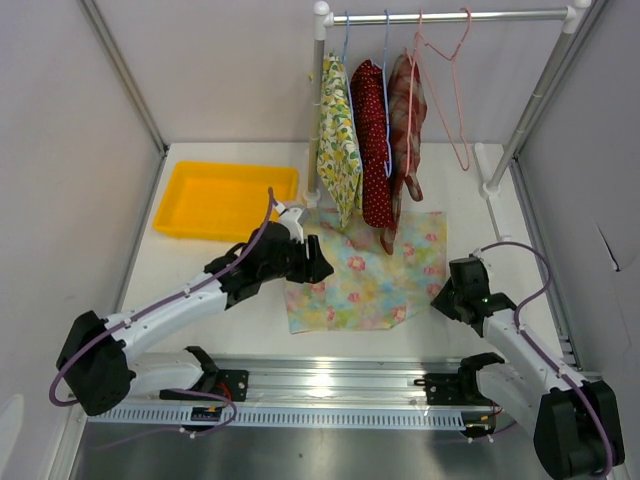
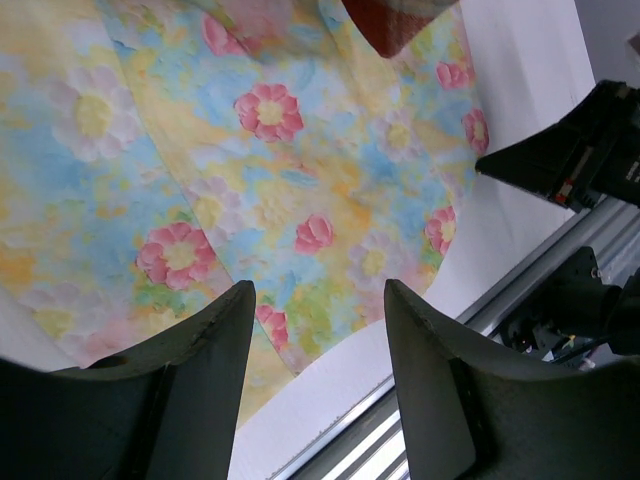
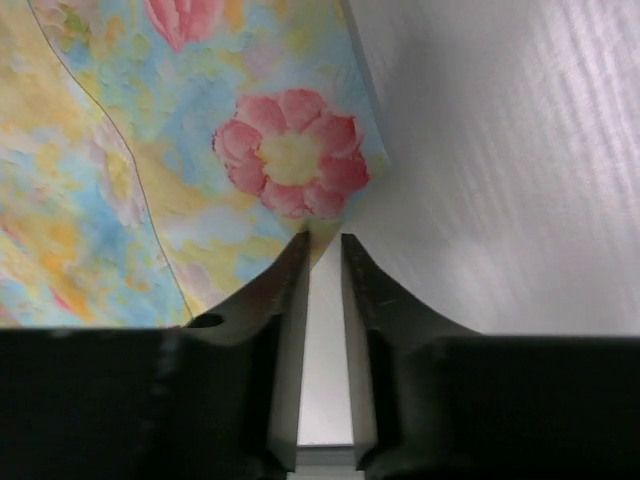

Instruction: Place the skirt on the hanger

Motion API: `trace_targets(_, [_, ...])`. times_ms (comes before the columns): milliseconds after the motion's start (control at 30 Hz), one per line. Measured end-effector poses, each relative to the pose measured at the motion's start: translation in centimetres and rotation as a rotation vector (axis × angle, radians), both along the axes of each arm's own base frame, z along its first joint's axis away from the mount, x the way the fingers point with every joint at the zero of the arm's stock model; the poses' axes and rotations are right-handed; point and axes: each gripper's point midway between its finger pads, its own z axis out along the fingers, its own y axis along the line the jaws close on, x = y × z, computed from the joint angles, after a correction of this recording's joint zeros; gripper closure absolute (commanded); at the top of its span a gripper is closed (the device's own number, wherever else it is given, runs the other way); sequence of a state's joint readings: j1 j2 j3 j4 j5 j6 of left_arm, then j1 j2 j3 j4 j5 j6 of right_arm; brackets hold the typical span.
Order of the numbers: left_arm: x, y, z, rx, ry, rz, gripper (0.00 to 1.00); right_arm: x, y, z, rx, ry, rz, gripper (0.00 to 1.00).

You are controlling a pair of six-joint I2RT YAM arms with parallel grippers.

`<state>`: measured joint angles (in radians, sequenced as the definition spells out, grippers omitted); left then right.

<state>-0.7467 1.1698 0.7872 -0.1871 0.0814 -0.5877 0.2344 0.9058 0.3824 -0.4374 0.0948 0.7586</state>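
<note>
The floral skirt (image 1: 365,272) lies flat on the white table, below the rack. An empty pink hanger (image 1: 455,75) hangs at the right of the rail (image 1: 450,16). My left gripper (image 1: 322,268) is open over the skirt's left edge, and the skirt (image 2: 250,180) shows beyond its fingers (image 2: 215,350). My right gripper (image 1: 443,297) is low at the skirt's near right corner. Its jaws are almost together, with the skirt's corner (image 3: 290,160) between the fingertips (image 3: 300,260).
Three garments hang on the rail: a yellow floral one (image 1: 338,140), a red dotted one (image 1: 373,140) and a plaid one (image 1: 407,125). A yellow tray (image 1: 228,200) sits at the back left. The rack's right post (image 1: 530,110) slants down. A metal rail (image 1: 330,385) runs along the near edge.
</note>
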Motion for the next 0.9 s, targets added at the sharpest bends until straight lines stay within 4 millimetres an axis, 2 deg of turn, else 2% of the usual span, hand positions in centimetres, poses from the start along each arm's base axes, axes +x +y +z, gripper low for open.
trace_targets(100, [-0.5,-0.6,-0.5,0.004,0.005,-0.024,0.41,0.7,-0.6,1.2,-0.051,-0.009,0.003,0.88])
trace_targets(267, [-1.4,-1.9,-1.5,0.016,0.021,-0.082,0.4,4.1,-0.8,6.1,-0.128,-0.075,0.027,0.91])
trace_targets(333, [-2.4,-3.0,-2.3,0.029,0.03,-0.138,0.37,5.2,-0.5,7.9,-0.147,-0.101,0.046,0.89])
trace_targets(433, [-4.8,-5.0,-3.7,0.067,0.025,-0.255,0.34,5.8,0.1,9.6,-0.172,-0.121,0.078,0.76])
trace_targets(567, [-7.7,-8.0,-5.4,0.144,-0.01,-0.392,0.33,5.4,0.0,9.6,-0.201,-0.103,0.1,0.59])
trace_targets(667, [-8.3,-11.0,-6.1,0.213,-0.087,-0.442,0.31,4.9,-0.6,9.3,-0.217,-0.077,0.092,0.5])
trace_targets(767, [-8.3,-14.3,-6.5,0.28,-0.187,-0.466,0.31,4.7,-1.5,9.2,-0.22,-0.061,0.071,0.47])
trace_targets(900, [-7.9,-17.8,-6.8,0.347,-0.305,-0.483,0.31,4.7,-3.4,9.4,-0.205,-0.055,0.013,0.46])
